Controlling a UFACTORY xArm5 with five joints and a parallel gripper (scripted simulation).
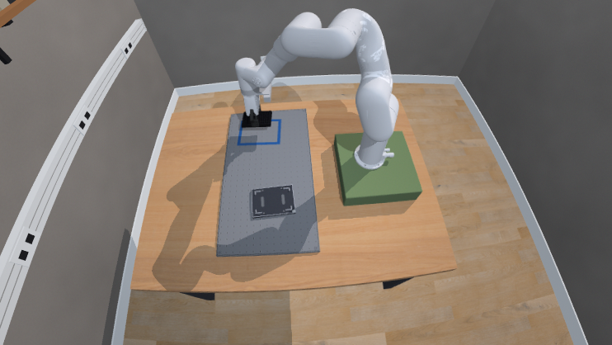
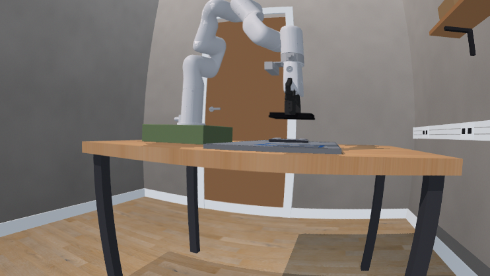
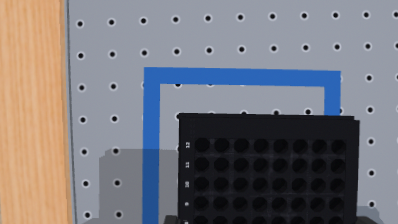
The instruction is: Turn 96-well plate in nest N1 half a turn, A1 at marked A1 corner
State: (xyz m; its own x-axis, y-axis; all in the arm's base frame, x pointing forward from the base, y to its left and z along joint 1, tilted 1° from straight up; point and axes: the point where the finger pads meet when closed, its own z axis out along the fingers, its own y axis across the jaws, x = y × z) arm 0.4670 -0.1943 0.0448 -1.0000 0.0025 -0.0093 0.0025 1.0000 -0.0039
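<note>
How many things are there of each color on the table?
Black: 2, the plate held up in the gripper and the empty nest
Gray: 1, the hole board
Blue: 1, the square outline
Green: 1, the base block
Total: 5

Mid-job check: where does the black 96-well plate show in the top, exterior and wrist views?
Top: the black 96-well plate, held in the gripper, upper centre over the blue square outline.
Exterior: centre right, held level above the grey perforated board.
Wrist: lower right.
Shared landmark: the blue square outline.
</note>
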